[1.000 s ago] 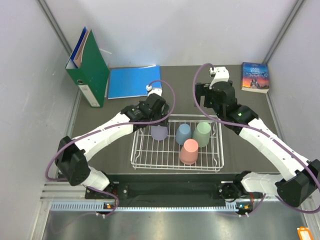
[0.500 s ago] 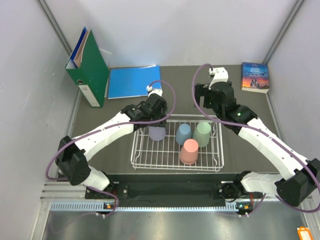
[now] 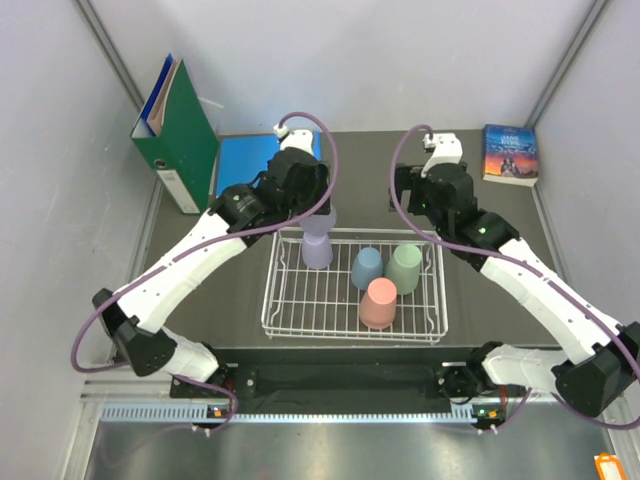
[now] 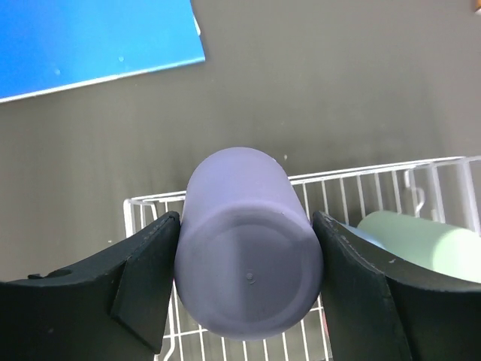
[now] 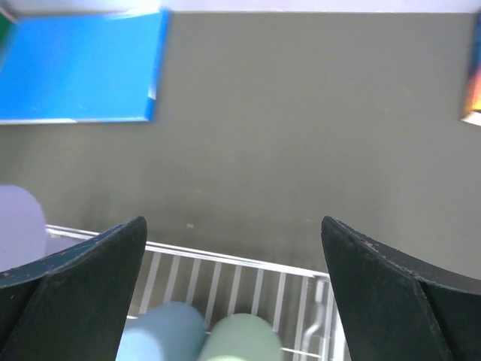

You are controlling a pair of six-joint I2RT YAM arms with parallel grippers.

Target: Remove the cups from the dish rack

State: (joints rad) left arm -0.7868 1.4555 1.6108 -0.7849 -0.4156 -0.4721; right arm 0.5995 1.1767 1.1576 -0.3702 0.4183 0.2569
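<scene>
Plain white walls [image 3: 350, 60] around a dark grey table [image 3: 360, 168]

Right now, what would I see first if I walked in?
The left gripper clamped on a matte lavender plastic tumbler, upside down, at the far-left corner of the white wire dish rack. A dusty blue tumbler, a sage green tumbler and a salmon pink tumbler stand upside down inside it.

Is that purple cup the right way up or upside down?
Upside down: the lavender cup shows its closed flat base in the left wrist view, clamped in the left gripper.
</scene>
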